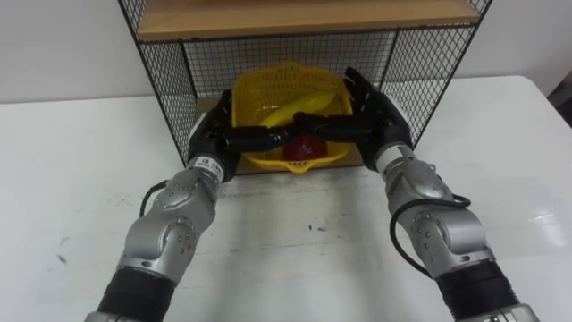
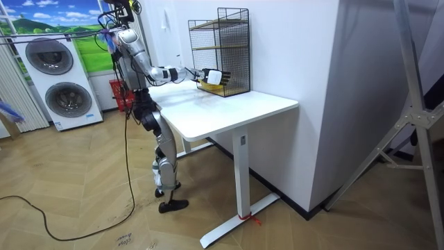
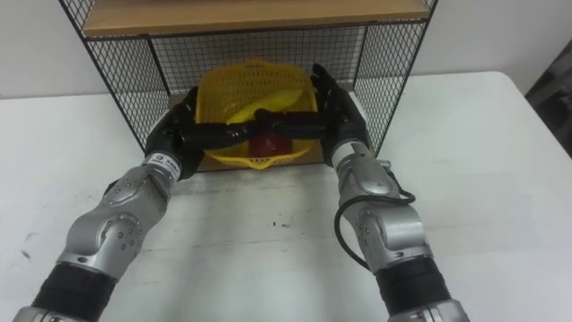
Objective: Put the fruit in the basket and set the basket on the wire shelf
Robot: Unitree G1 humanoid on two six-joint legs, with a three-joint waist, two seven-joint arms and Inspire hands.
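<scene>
A yellow basket (image 1: 288, 88) sits in the lower compartment of the black wire shelf (image 1: 175, 82), on its wooden floor. Inside lie a yellow banana (image 1: 290, 112) and a red apple (image 1: 304, 150). My left hand (image 1: 213, 136) is open at the basket's left side, its thumb reaching over the front rim. On the other side my right hand (image 1: 380, 116) has fingers up along the wall and its thumb across the front rim. In the room view I stand at the table's end, both arms stretched to the shelf (image 2: 232, 42).
The shelf stands at the back of a white table (image 1: 295, 241), against the wall, with a wooden board (image 1: 304, 16) above the basket. Wire mesh walls close in both sides. Two washing machines (image 2: 52, 59) stand behind me, and a dark cable lies on the floor.
</scene>
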